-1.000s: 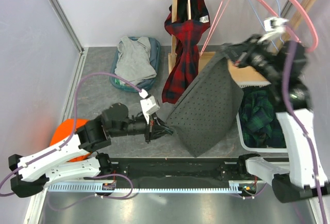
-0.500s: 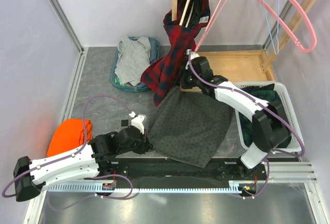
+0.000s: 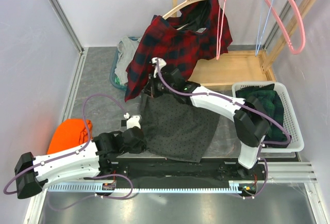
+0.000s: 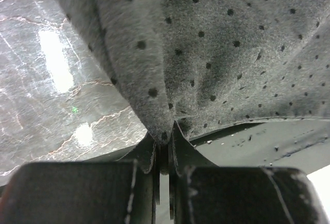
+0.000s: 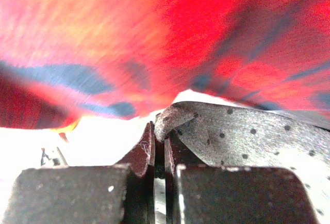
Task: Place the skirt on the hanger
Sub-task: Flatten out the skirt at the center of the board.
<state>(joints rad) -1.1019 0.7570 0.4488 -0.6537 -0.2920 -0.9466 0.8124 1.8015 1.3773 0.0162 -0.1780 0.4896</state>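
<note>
White-shelled, black-jointed left arm (image 3: 56,164) and right arm (image 3: 216,99) carry thin purple cables (image 3: 98,96); left gripper (image 4: 164,149) and right gripper (image 5: 160,141) are dark, blocky.

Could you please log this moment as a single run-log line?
left end effector: shut on skirt | right end effector: shut on skirt, by red shirt | skirt: spread between them

Swung the right pincer (image 3: 151,92) from high right down to centre-left, beneath the plaid shirt (image 3: 175,48), now fanned wide. Lowered the skirt (image 3: 178,126) from raised tent to flatter spread over the table (image 3: 95,95).
</note>
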